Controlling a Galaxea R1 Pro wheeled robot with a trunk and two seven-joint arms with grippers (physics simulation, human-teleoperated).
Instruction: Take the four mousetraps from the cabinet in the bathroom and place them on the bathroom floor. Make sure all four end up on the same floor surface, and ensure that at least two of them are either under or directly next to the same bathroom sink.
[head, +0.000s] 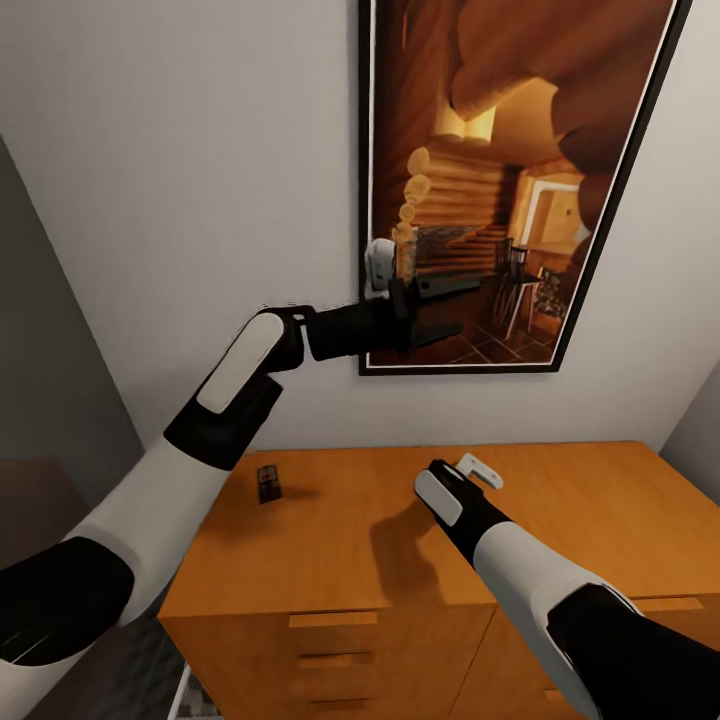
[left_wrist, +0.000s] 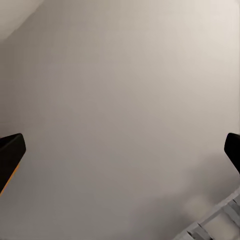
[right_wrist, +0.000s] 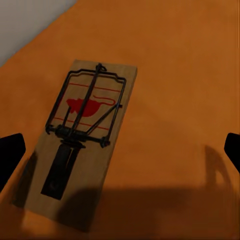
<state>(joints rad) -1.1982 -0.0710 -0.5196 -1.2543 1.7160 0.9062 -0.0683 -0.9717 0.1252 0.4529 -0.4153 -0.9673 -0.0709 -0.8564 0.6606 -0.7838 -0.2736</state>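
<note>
The right gripper, jaws spread, hovers over a mousetrap on the cabinet top, not yet lined up to grasp; another mousetrap lies near the left edge. The left gripper, spread, is raised clear.

Framed cabin picture on pale wall.

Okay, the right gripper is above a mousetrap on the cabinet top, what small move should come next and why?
Probably shift the right gripper a little to centre the mousetrap between the fingers before lowering. It lies flat on the cabinet top, between the open fingers and not yet touched.
</note>
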